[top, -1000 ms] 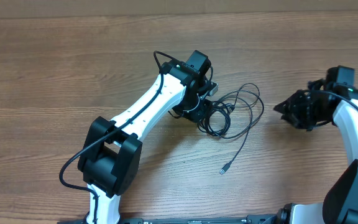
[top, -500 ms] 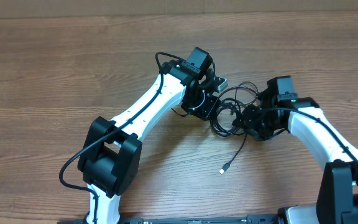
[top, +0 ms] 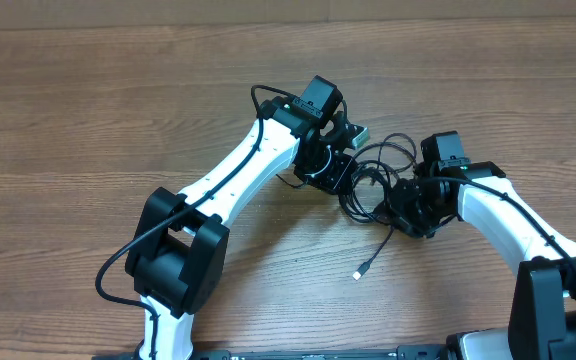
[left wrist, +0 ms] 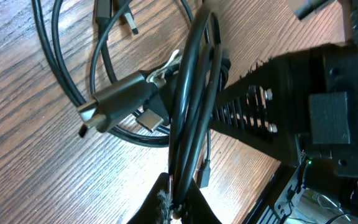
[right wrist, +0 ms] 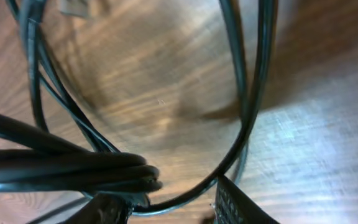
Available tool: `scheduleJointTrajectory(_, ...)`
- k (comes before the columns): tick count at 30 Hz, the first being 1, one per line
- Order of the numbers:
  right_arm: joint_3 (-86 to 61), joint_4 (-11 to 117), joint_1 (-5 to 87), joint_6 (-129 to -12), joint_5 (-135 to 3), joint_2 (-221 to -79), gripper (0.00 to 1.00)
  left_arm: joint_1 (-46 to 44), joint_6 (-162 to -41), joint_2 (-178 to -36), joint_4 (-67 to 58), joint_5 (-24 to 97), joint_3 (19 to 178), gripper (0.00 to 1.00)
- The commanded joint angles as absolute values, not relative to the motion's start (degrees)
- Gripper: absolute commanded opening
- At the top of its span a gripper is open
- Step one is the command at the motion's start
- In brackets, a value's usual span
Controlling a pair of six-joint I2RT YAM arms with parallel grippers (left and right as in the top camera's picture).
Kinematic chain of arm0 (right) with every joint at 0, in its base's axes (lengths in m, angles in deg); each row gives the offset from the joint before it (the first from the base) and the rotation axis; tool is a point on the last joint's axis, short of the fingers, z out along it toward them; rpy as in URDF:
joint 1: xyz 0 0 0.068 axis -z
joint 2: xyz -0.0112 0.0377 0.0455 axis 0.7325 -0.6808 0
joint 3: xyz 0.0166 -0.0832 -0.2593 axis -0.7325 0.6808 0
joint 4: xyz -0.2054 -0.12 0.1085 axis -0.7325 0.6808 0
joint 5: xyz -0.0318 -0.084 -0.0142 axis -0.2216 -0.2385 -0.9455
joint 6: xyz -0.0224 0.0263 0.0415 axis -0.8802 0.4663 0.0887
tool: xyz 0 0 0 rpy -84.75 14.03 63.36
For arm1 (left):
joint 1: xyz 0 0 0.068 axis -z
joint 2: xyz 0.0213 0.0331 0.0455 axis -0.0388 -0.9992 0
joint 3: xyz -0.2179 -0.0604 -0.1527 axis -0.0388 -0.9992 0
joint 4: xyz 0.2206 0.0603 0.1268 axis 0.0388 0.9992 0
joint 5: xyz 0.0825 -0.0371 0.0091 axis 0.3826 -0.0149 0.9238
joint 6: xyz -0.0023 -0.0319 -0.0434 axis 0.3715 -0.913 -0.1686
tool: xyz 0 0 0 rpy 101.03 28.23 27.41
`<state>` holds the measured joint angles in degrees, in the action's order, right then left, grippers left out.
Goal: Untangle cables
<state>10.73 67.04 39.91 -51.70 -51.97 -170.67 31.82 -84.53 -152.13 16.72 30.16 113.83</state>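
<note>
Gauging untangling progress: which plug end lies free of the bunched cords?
The silver-tipped plug on the lone strand trailing out across the table, apart from the bunch; the other plug ends sit within it.

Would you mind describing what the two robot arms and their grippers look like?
Both the left arm and the right arm have smooth white links joined by chunky black joints. A thin black cable runs along the left arm's link. The left gripper and the right gripper are matte black; seen from the left wrist, the right one's finger has a ribbed face with small screws.
</note>
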Motion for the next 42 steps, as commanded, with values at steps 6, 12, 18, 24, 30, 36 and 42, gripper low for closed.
scheduleJointTrajectory(6,11.4,71.4,39.7,-51.7,-52.5,-170.9,0.5,31.9,-84.1,-151.3,16.5,28.9,113.9,0.04)
scheduleJointTrajectory(12,11.4,72.1,39.7,-52.8,-52.7,-170.9,0.53,31.9,-84.1,-151.3,16.5,29.0,113.9,0.04)
scheduleJointTrajectory(18,11.4,74.7,39.7,-53.5,-52.5,-170.9,0.53,31.9,-84.1,-151.3,16.5,30.5,113.9,0.04)
scheduleJointTrajectory(24,11.4,75.8,39.8,-54.1,-57.5,-170.9,0.6,31.1,-86.4,-151.3,16.5,37.4,113.9,0.04)
scheduleJointTrajectory(30,11.4,73.3,39.8,-54.1,-57.1,-170.9,0.71,29.6,-93.0,-151.3,17.7,47.5,113.9,0.04)
scheduleJointTrajectory(36,11.4,67.1,39.7,-54.3,-50.9,-170.9,0.8,29.2,-93.1,-151.3,17.9,47.3,113.9,0.04)
scheduleJointTrajectory(42,11.4,68.4,39.7,-54.1,-50.8,-170.9,0.79,29.0,-93.4,-151.3,17.4,44.3,114.0,0.04)
